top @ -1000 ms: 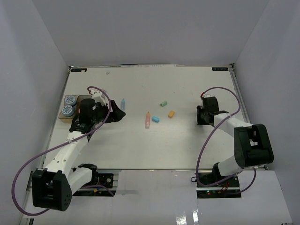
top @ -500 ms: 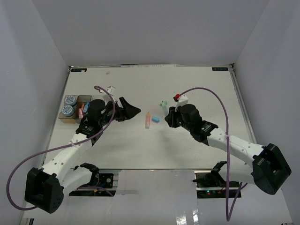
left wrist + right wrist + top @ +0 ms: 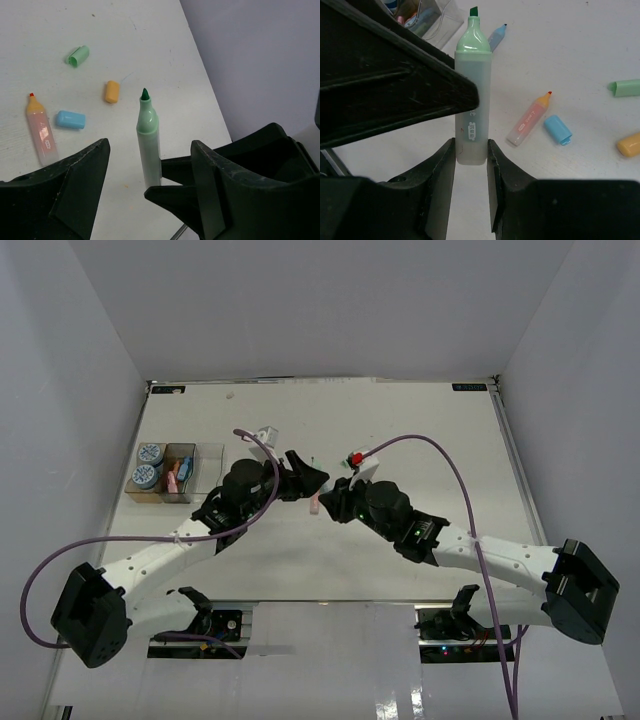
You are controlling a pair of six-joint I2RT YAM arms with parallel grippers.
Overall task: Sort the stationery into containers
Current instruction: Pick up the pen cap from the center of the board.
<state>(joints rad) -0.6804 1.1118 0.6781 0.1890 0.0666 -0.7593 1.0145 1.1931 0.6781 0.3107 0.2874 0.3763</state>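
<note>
Above the middle of the bench [image 3: 420, 420], the right tool [image 3: 471, 150] is clenched on the lower barrel of an uncapped green highlighter [image 3: 472, 85], holding it upright with its tip up. The left tool [image 3: 150, 150] is released, its two fingers spread either side of that same highlighter with gaps showing. On the bench beyond lie a pink highlighter [image 3: 40, 132], a blue cap [image 3: 70, 119], an orange cap [image 3: 112, 91] and a green cap [image 3: 78, 55], all apart. At the left, the tan bin [image 3: 145, 496] holds two patterned rolls [image 3: 150, 453], beside two clear bins [image 3: 209, 465].
</note>
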